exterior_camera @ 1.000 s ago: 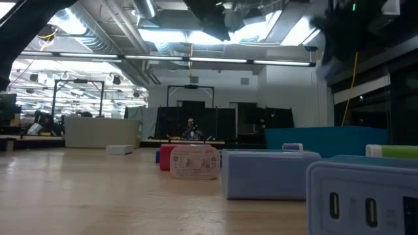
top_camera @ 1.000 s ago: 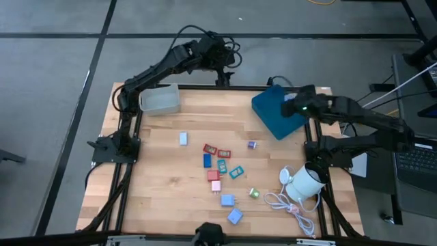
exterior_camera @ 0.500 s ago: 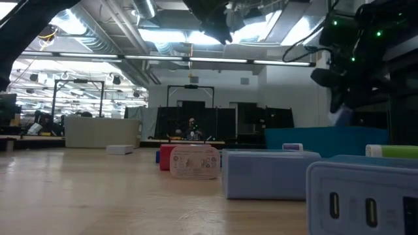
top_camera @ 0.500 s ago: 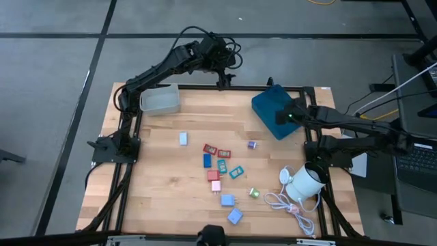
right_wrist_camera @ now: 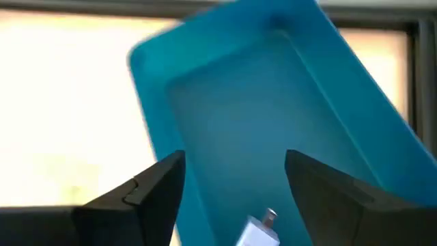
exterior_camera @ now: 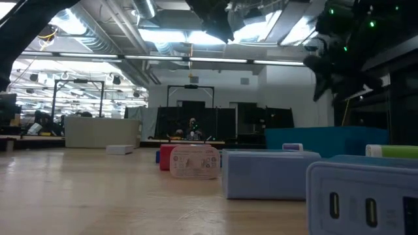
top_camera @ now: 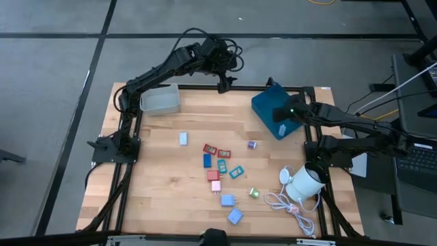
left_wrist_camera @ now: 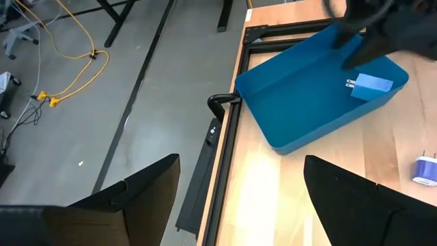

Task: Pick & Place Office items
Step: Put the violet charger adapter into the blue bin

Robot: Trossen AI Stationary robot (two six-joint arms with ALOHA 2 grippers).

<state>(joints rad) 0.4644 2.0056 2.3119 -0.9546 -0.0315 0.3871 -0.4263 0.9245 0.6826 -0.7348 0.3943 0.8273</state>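
Right gripper (top_camera: 282, 121) over blue tray (top_camera: 266, 109), far right; fingers spread, nothing held. Light blue plug (left_wrist_camera: 371, 86) inside tray. Left gripper (top_camera: 223, 80) open, idle at far edge. Risk: fingers clipping tray wall on retreat, shifting tray. Remaining pieces (top_camera: 217, 166) mid-table.

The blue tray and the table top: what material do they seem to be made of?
The blue tray looks like moulded plastic: one even colour, rounded corners, thin smooth walls with a soft sheen. The table top looks like wood, probably butcher-block: narrow light strips with visible grain and a matte to satin finish.
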